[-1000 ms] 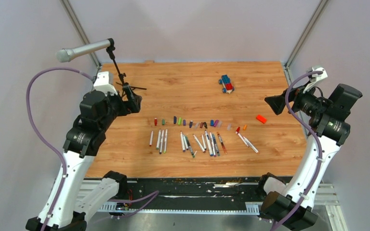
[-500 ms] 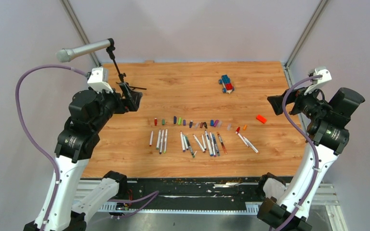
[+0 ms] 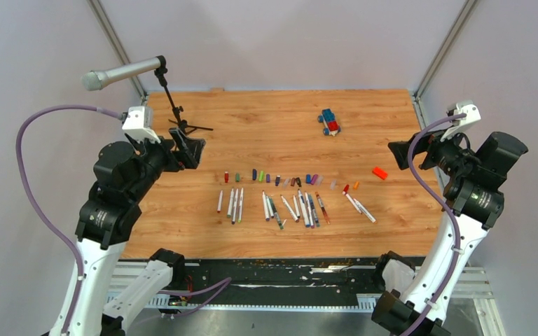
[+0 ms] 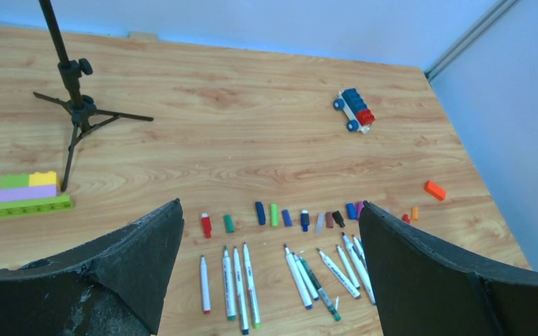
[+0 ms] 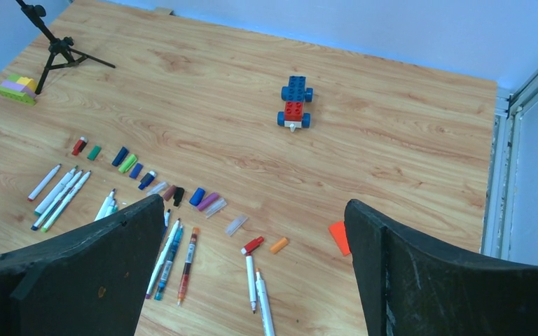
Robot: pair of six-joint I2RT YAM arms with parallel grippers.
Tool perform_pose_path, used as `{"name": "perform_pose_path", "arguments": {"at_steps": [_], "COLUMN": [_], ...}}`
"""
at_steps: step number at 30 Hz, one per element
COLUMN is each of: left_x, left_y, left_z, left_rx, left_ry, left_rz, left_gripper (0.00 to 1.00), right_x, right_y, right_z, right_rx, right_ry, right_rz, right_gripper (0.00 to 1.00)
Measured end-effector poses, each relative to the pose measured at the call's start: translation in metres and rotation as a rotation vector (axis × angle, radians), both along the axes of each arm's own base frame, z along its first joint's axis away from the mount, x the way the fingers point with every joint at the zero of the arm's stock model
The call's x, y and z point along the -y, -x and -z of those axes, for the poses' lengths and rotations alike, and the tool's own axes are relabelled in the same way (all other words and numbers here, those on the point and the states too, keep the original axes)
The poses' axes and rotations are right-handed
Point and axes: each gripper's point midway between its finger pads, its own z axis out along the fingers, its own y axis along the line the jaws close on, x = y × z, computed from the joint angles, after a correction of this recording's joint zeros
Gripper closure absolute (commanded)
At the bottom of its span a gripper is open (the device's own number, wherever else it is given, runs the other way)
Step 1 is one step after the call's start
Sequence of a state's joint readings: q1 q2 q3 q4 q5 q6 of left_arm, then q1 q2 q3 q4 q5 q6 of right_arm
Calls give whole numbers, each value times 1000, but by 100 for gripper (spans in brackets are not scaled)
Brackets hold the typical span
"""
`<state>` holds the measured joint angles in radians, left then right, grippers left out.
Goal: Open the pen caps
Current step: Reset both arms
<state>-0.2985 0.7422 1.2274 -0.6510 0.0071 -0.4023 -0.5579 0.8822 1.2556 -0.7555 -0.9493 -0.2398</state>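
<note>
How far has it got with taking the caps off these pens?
Nearly or fully done: the pen caps lie in a row, apart from the pens lined up nearer the arms. Nothing in hand: the left gripper and right gripper hang open and empty, out at the sides. Possibly left: one red cap sits right at a pen's tip; I cannot tell whether it is off.

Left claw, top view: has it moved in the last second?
Yes, slightly. The left claw has drawn back to the left and toward the near edge. The microphone stand tripod, partly overlapped before, now shows clear beyond it.
</note>
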Motion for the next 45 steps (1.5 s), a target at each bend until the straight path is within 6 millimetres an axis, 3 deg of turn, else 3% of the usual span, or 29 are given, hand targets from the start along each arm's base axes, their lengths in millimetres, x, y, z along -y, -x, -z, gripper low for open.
{"name": "perform_pose_path", "arguments": {"at_steps": [6, 15, 45], "left_x": [5, 6, 4], "left_y": [0, 2, -3], "left_z": [8, 5, 48], "left_rx": [-17, 15, -39], "left_ry": [3, 15, -28], "left_rz": [23, 36, 23], "left_gripper": [0, 0, 0], "right_x": [1, 5, 18], "right_y": [1, -1, -14], "right_z": [-3, 1, 21], "right_rx": [17, 4, -82], "right_ry": [15, 14, -58], "right_rz": [11, 36, 95], "right_gripper": [0, 0, 0]}}
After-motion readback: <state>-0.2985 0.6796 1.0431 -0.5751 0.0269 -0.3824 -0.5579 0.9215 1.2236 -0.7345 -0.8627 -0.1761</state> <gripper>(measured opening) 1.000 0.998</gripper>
